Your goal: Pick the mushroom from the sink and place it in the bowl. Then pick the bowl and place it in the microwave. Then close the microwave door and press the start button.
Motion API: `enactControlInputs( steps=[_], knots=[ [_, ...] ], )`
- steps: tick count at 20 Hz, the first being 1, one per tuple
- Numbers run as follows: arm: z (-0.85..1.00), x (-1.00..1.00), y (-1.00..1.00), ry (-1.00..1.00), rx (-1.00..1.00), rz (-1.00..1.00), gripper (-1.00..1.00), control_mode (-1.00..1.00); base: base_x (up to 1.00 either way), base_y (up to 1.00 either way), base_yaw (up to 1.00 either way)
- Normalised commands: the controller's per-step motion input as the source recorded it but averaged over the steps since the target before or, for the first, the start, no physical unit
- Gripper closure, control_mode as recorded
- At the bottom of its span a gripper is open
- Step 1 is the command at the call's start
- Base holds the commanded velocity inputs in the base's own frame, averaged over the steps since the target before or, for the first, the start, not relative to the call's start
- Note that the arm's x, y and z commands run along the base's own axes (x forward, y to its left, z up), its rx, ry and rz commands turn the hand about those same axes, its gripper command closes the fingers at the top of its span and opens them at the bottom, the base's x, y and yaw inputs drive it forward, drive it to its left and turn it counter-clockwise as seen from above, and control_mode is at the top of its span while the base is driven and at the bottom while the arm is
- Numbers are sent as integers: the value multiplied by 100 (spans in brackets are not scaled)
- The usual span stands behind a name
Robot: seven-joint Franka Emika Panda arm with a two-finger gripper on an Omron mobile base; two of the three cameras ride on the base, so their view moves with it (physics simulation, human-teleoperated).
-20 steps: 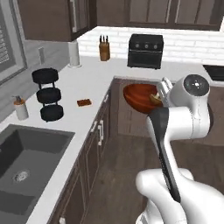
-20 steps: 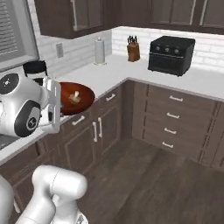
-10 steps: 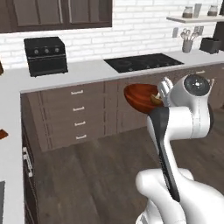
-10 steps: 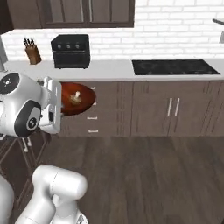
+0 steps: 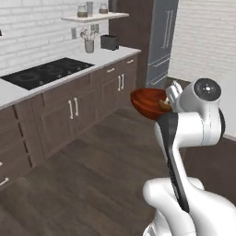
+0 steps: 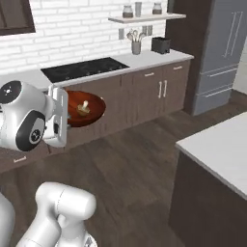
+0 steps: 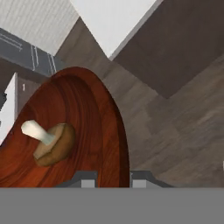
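A: Gripping what, that hand (image 7: 113, 178)?

B: The rim of the bowl (image 7: 83, 131). In the hand view the two finger tips sit either side of the reddish-brown rim at the bottom, clamped on it.

A: And the mushroom (image 7: 50, 143)?

B: Lying inside the bowl, brown cap down against the wood, pale stem pointing away from the cap. The right base view shows it too, a small pale lump (image 6: 84, 107) in the middle of the bowl (image 6: 86, 108).

A: Where is the bowl held?

B: Up in the air in front of the arm, above the dark wood floor (image 6: 144, 159), touching no bench. In the left base view it (image 5: 146, 102) sticks out just beside the white wrist.

A: What lies beyond it?

B: A run of dark brown cabinets (image 5: 83, 103) under a pale bench (image 6: 159, 59), with a black cooktop (image 5: 44, 72) set into it. Further along stand a utensil holder (image 6: 136, 46) and a black toaster (image 6: 160, 45). Above them a shelf (image 6: 147, 18) carries jars on the white brick wall. At the end of the run is a grey fridge (image 6: 223, 53)

A: And nearer on the right?

B: A corner of an island bench (image 6: 217, 149), well apart from the bowl
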Motion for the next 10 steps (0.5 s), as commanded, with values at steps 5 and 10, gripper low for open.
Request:
enactControlInputs(
  steps=[5, 10],
  knots=[
    [0, 0, 0, 0, 0, 0, 100, 100, 0, -5, -86],
    [0, 0, 0, 0, 0, 0, 100, 100, 2, 0, -86]
  ],
)
